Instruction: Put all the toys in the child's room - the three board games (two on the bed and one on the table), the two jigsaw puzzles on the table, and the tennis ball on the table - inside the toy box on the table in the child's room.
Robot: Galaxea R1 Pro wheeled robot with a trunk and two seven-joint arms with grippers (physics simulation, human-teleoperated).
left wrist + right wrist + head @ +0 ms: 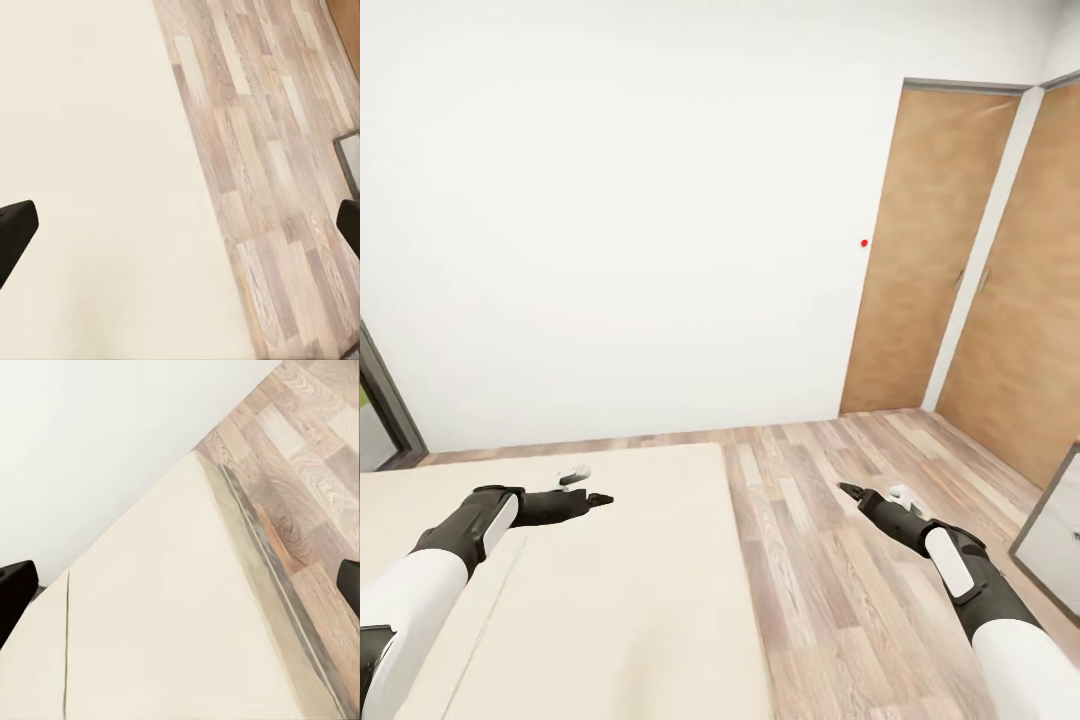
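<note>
The bed (610,600) with its beige mattress fills the lower left of the head view. My left gripper (595,498) hovers over the mattress, open, with nothing between its fingers. My right gripper (850,490) hangs over the wood floor (830,560) just right of the bed's edge, also open and holding nothing. The left wrist view looks down on the bed (90,150) and the floor beside it, past the left gripper (180,229). The right wrist view shows the bed (165,622) corner, its grey frame edge and the white wall, past the right gripper (180,585). The toys and the toy box are out of view.
A white wall (640,220) stands behind the bed. Two wooden doors (920,260) are at the right. A grey-framed panel (1050,540) leans in at the right edge. A dark window frame (385,400) shows at the far left.
</note>
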